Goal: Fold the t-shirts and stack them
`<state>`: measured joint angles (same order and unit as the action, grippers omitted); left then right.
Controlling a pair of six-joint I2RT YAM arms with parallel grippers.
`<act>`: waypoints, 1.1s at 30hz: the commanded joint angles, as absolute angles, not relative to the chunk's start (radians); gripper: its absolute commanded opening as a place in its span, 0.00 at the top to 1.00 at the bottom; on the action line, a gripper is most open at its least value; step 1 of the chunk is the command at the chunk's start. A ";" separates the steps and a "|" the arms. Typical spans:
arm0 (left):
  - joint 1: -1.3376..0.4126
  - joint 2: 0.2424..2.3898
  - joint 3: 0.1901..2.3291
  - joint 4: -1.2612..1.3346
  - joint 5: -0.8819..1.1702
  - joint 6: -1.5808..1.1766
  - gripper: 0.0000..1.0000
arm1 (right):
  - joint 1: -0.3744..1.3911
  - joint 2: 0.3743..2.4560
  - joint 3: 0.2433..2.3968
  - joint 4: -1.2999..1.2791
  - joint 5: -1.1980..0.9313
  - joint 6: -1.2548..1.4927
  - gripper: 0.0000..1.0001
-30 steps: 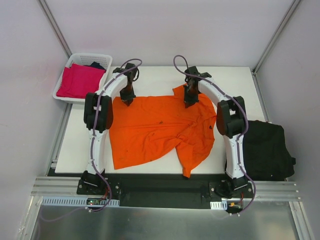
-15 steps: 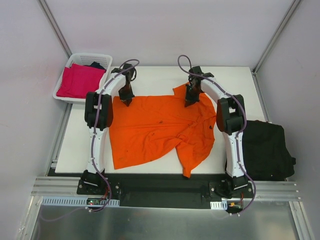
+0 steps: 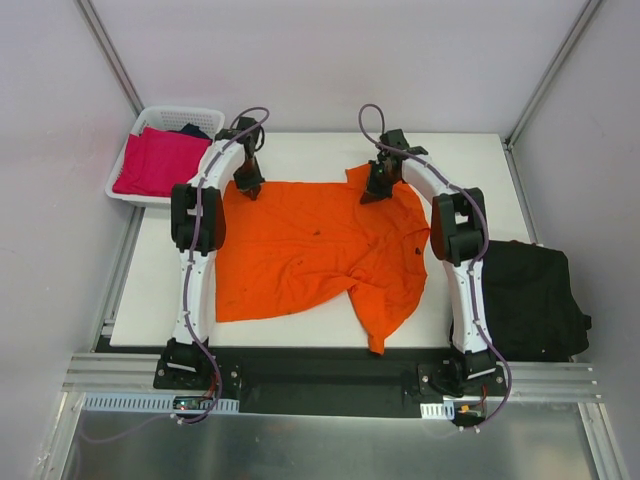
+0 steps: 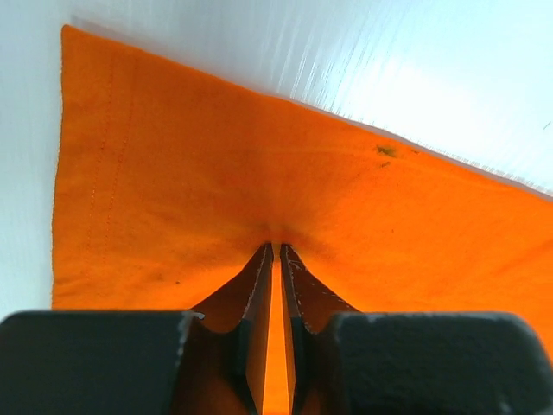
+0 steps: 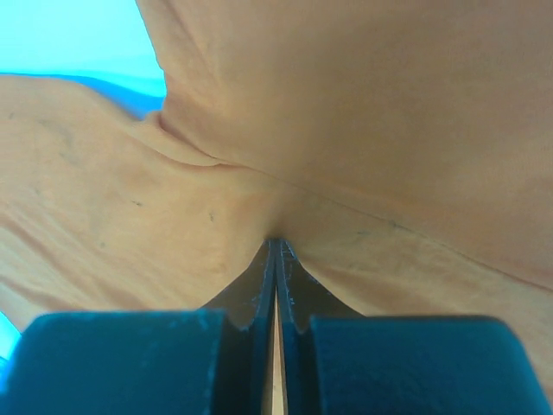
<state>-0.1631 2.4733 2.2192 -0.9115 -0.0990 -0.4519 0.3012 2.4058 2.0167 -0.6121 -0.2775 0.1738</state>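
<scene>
The orange t-shirt [image 3: 320, 250] lies spread over the middle of the white table [image 3: 470, 160]. It is pressed down at two places just inside its far edge. The left gripper [image 4: 276, 249] is pressed on the cloth near the far left corner, with the cloth lying flat under its fingertips. The right gripper [image 5: 276, 242] is shut and pressed on the far right part, where the cloth gathers into creases at the fingertips.

I judge that the step is to spread the shirt flat before the first fold. The left half looks smooth, but the near right part is bunched and folded over itself. For a good result both arms should pull the far edge evenly, at the same height, a little apart from each other. They should lift only when the bunched part has opened.

A black t-shirt [image 3: 530, 300] lies at the right edge of the table, beside the right arm. A white basket [image 3: 175, 113] stands off the far left corner and holds a magenta t-shirt [image 3: 158, 160]. Pale walls close the place around.
</scene>
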 commanded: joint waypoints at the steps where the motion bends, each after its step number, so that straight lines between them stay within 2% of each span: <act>1: -0.137 2.552 2.307 -0.890 -0.064 -0.442 0.87 | 0.285 2.467 2.060 -0.549 -0.278 0.202 0.99; 9: -0.092 2.580 2.365 -0.887 -0.026 -0.451 0.76 | 0.247 2.513 2.137 -0.512 -0.305 0.241 0.99; 10: -0.089 2.583 2.381 -0.888 -0.009 -0.446 0.65 | 0.242 2.523 2.146 -0.512 -0.316 0.241 0.99; 12: -0.084 2.603 2.405 -0.888 0.029 -0.423 0.56 | 0.236 2.525 2.158 -0.503 -0.334 0.244 0.99; 13: -0.083 2.605 2.411 -0.887 0.035 -0.420 0.47 | 0.230 2.520 2.158 -0.497 -0.350 0.245 0.99; 14: -0.084 2.602 2.413 -0.887 0.037 -0.417 0.33 | 0.229 2.514 2.151 -0.486 -0.356 0.247 0.99; 17: -0.084 2.589 2.411 -0.888 0.043 -0.407 0.16 | 0.218 2.482 2.129 -0.462 -0.394 0.248 0.99; 21: -0.090 2.516 2.404 -0.887 0.063 -0.408 0.11 | 0.218 2.384 2.038 -0.436 -0.445 0.262 0.96; 24: -0.101 2.409 2.370 -0.885 0.069 -0.425 0.11 | 0.218 2.264 1.968 -0.439 -0.489 0.282 0.90; 30: -0.155 2.128 2.104 -0.882 0.126 -0.498 0.12 | 0.239 1.975 1.703 -0.566 -0.558 0.265 0.84; 33: -0.218 1.993 1.918 -0.884 0.153 -0.511 0.14 | 0.264 1.806 1.482 -0.598 -0.564 0.252 0.84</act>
<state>-0.1329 2.2189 2.0716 -0.8616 0.0956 -0.4725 0.2302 2.0563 1.6524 -0.5060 -0.5098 0.2741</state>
